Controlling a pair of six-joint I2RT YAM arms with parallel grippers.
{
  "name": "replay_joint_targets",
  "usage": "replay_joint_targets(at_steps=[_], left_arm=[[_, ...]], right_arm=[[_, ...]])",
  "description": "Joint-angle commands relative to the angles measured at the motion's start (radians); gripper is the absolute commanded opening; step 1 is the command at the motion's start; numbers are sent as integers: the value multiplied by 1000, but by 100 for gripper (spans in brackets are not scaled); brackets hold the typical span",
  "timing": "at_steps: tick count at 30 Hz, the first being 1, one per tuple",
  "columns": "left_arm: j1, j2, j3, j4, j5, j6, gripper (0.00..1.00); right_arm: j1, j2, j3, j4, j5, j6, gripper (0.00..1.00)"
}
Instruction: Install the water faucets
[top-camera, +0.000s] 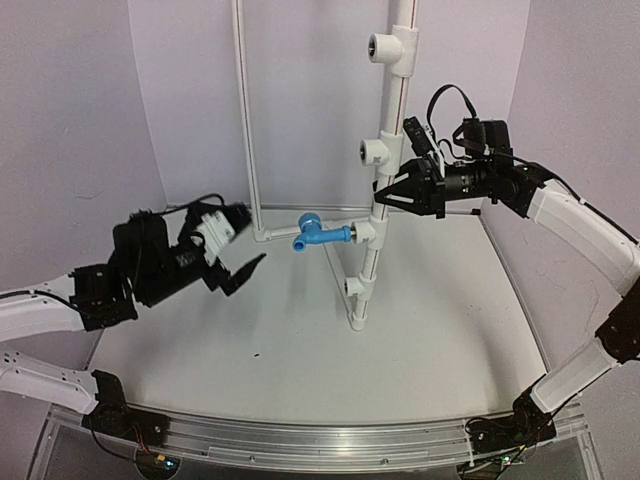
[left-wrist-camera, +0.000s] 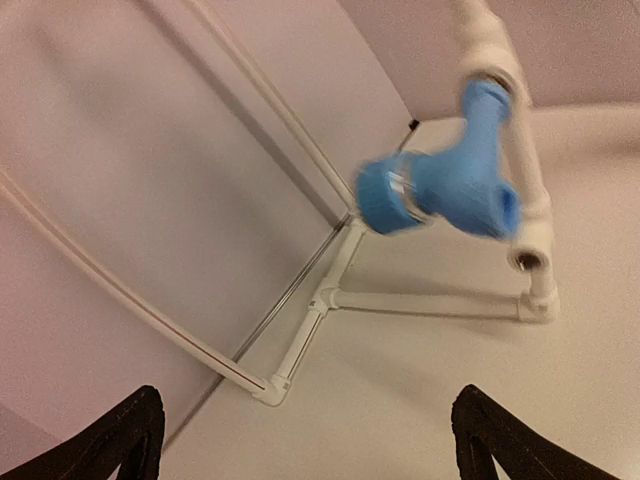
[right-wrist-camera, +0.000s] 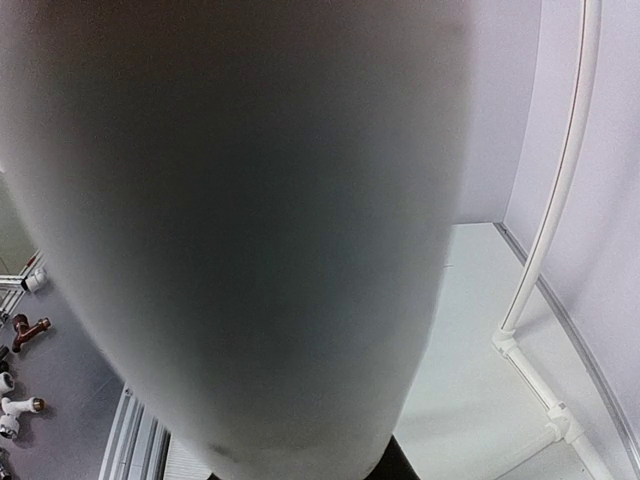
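Top view: blue faucet (top-camera: 318, 236) juts sideways from a tee fitting (top-camera: 362, 233) low on the upright pipe (top-camera: 385, 120), above the table (top-camera: 300, 350). Left gripper (top-camera: 250, 268) hangs off to its left, jaws apart, touching nothing. Right gripper (top-camera: 385, 193) is clamped on the pipe higher up. Risk, as I judge it: how far the thread has gone in cannot be seen. If it has barely caught, the faucet could sag or drop out with nothing holding it.

Left wrist view: faucet (left-wrist-camera: 445, 185) ahead and above, blurred, with its round knob end facing the camera. Both black fingertips (left-wrist-camera: 125, 435) sit wide at the bottom corners, well short of it. A re-grasp that nudges the knob sideways could cross the thread or rock the pipe frame.

Right wrist view: the upright pipe (right-wrist-camera: 250, 200) fills nearly everything as a white blur, so the faucet is hidden here. If this clamp slips, the pipe may turn with the faucet and not tighten.

Faucet itself — bright blue plastic, L-shaped, silvery collar at the fitting.
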Motion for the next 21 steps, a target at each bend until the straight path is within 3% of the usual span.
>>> replay_joint_targets(at_steps=[1,5,10,14,21], left_arm=[[175,-35,177,-321,315,-796,100],[223,69,249,-235,643,-1004,100],[254,225,243,107,954,-1345,100],[264,329,243,278,1042,-1516,100],[265,441,282,391,1130,-1599,92]], right_arm=[[5,-7,23,-126,-15,138,0],[5,-11,15,-124,-6,142,0],[5,-6,26,-124,9,159,0],[5,-11,23,-123,1,160,0],[5,-20,20,-124,-7,157,0]])
